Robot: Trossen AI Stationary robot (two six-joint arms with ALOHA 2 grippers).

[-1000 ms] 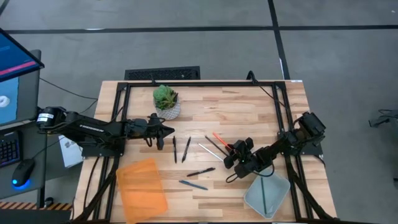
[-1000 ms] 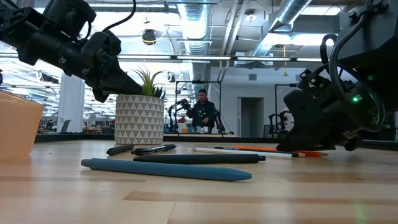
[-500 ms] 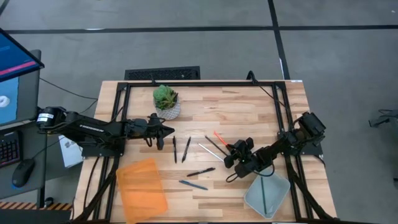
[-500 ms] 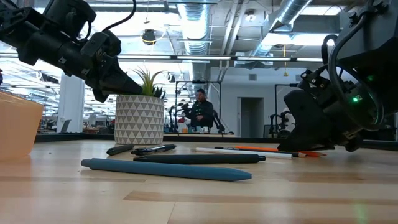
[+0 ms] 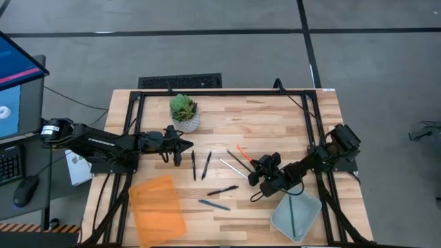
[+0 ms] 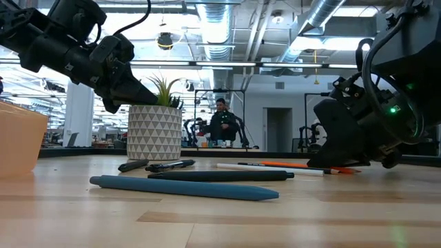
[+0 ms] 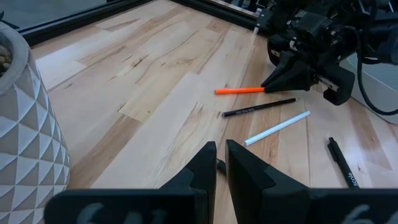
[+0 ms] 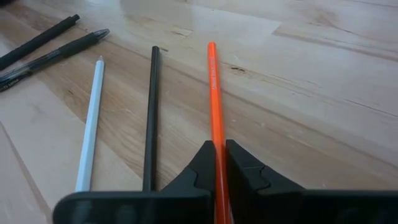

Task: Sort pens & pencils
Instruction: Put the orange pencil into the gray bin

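Landmark: potted plant (image 5: 184, 111), spiky green leaves in a white pot with a triangle-relief pattern, at the rear of the bench (image 5: 275, 117), a pale wood-plank top in a black frame.

- Left tool (image 5: 187, 145): just in front of the plant, raised off the bench in the low view. Its dark fingers (image 7: 245, 163) are drawn nearly together with only a thin slit between, holding nothing.
- Right tool (image 5: 256, 165): well to the right of the plant and nearer the front, low over the bench. Its fingers (image 8: 239, 165) are pinched narrow on the orange pencil (image 5: 242, 153), a thin straight stick; the pencil's near end is hidden between them.
- Black stick (image 8: 151, 112): thin, lying just beside the orange pencil and parallel to it. The left wrist view shows pale lettering along its shaft, too small to read.
- White pencil (image 5: 230, 166): thin and pale, just beside the black stick on the side away from the orange pencil.
- Two black pens (image 5: 200, 165): thicker than the pencils, side by side and close together, in front of the plant between the two tools.
- Third black pen (image 5: 222, 190): farther forward. A pen at the edge of the left wrist view carries white print, unreadable.
- Blue pen (image 5: 214, 204): matte, farthest forward of the loose sticks.
- Orange bin (image 5: 158, 209): translucent plastic, front left of the plant, cut off at the front edge in the high view.
- Grey tray (image 5: 306, 220): pale plastic, front right, with one green pencil (image 5: 291, 211) lying inside.
- A person (image 6: 221, 124) shows far behind the bench in the low view.
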